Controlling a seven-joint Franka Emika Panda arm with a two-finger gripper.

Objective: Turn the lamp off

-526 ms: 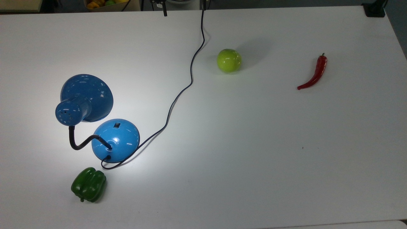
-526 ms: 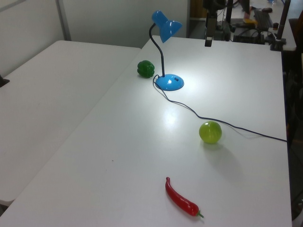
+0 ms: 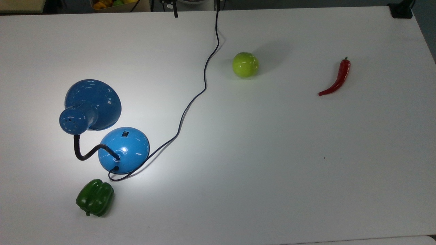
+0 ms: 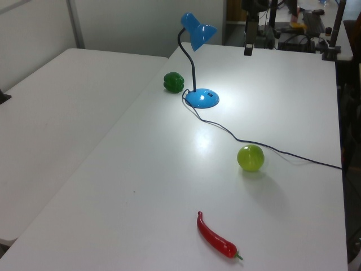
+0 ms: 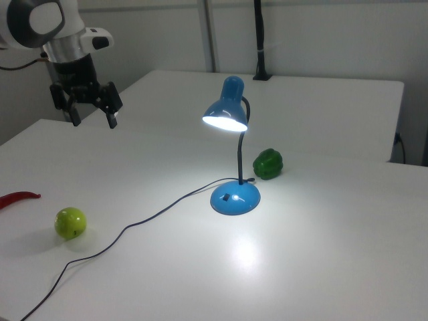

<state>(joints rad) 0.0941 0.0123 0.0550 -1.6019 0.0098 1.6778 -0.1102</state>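
Observation:
The lamp stands on the white table with its cone shade (image 5: 226,114) lit, throwing a bright patch around the round blue base (image 5: 234,197). In the top view the shade (image 3: 93,103) is at the left, and the base (image 3: 124,149) carries a small black switch (image 3: 125,133). The left view shows the base (image 4: 202,97) at the table's far end. My gripper (image 5: 93,122) hangs open and empty above the table, far off to the right view's left of the lamp. One of its fingers (image 4: 247,45) also shows in the left view, beyond the lamp.
The lamp's black cord (image 3: 204,78) snakes across the table to its far edge. A green bell pepper (image 3: 94,197) lies close to the base. A green apple (image 3: 245,64) and a red chili (image 3: 337,80) lie further along the table.

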